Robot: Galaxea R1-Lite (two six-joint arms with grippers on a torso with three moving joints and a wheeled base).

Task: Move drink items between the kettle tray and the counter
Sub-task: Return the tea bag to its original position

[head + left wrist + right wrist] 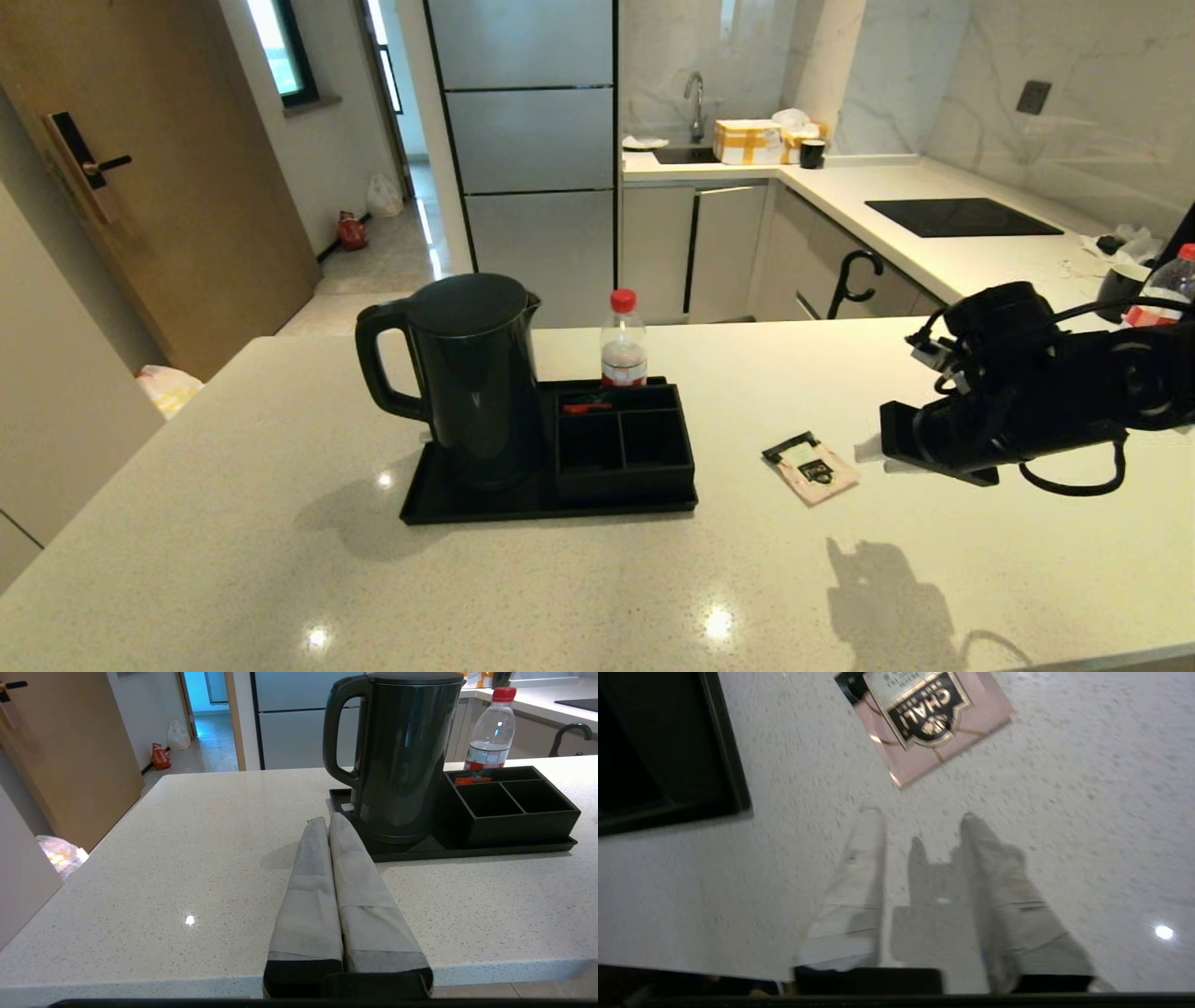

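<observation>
We see the kettle (471, 373) standing upright on the left part of the kettle tray (439, 499), its loop handle turned toward the robot's left, lid closed. The tray lies on the counter (280, 579), and its boxed section (624, 446) fills the tray's right side; a small red item lies in the far-left compartment, the others look dark. A clear bottle (623, 341) with a red cap stands just behind the tray.

We find the pink sachet (814, 469) flat on the counter, well to the right of the tray, apart from it. The right gripper (920, 826) hangs just above the counter near the sachet, on the side away from the tray; its fingers (859, 877) are spread with a clear gap and hold nothing, the sachet lying just beyond the tips, untouched.

The left gripper (328, 823) is held well above the near part of the counter, pointing at the kettle, its two fingers pressed together with nothing between them, tips close to the tray's corner
</observation>
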